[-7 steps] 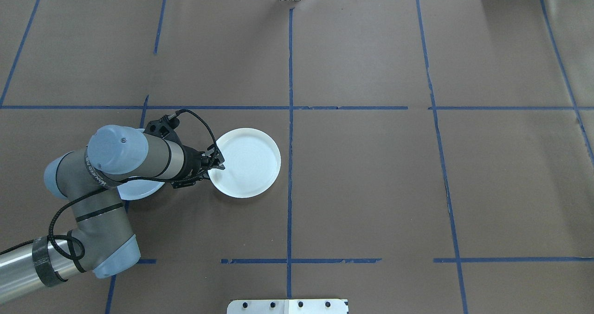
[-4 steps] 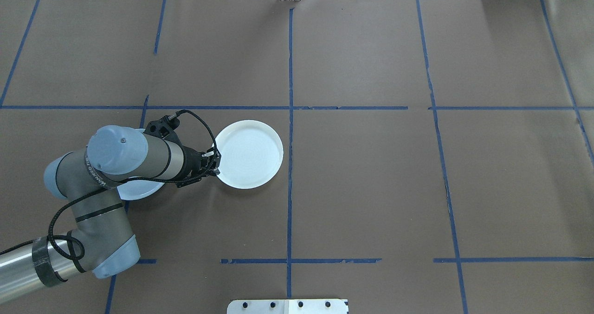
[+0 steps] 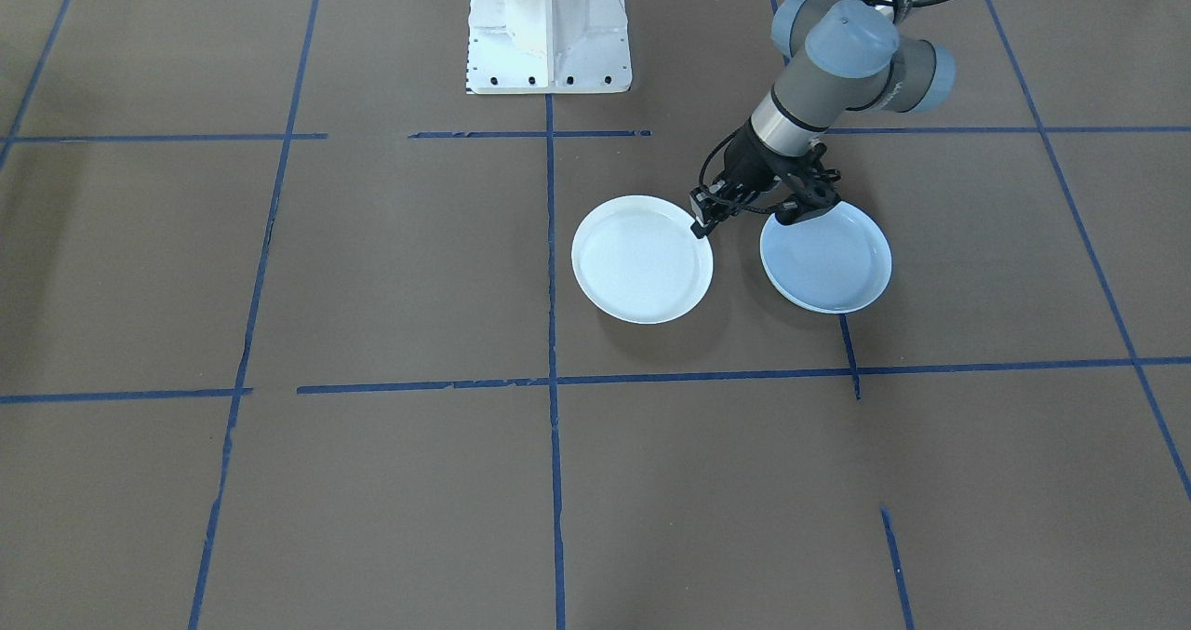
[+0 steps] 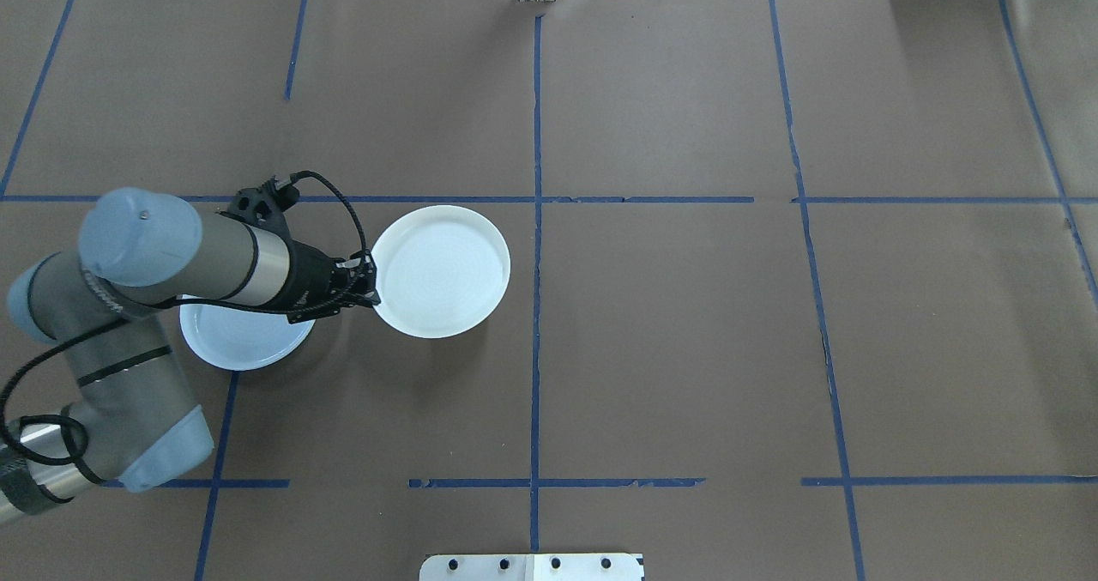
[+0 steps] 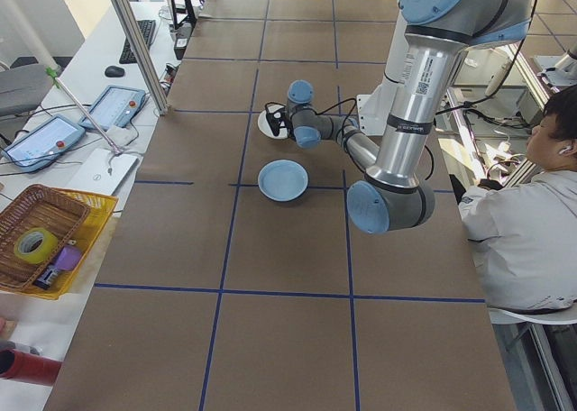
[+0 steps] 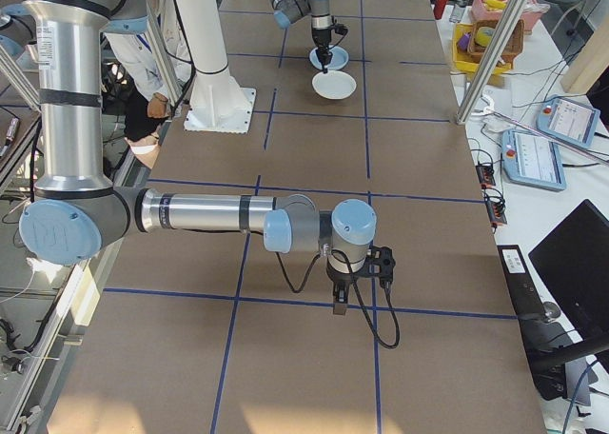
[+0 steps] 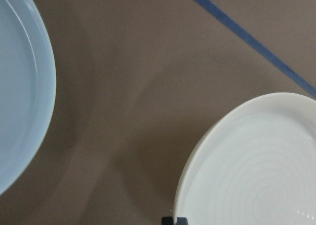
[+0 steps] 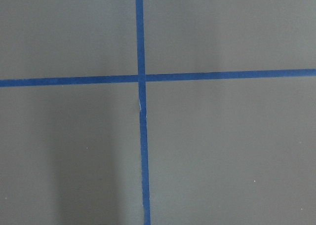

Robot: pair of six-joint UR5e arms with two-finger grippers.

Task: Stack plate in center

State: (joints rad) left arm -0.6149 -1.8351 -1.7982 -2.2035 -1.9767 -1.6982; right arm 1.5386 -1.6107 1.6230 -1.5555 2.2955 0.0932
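A white plate with faint concentric rings hangs a little above the table and casts a shadow; my left gripper is shut on its left rim. The front-facing view shows the same grip on the white plate. The pale blue-grey plate lies flat on the table to the left, partly under my left forearm, and is mostly visible from the front. In the left wrist view the blue-grey plate and the white plate are apart. My right gripper hovers over bare table far away; I cannot tell its state.
Brown paper covers the table, marked with a grid of blue tape lines. The robot's white base stands behind the plates. A person sits beside the table. A yellow basket sits off the table's side.
My left arm has swung left, carrying the white plate left and slightly farther from the robot. More of the blue-grey plate now shows from under the forearm.
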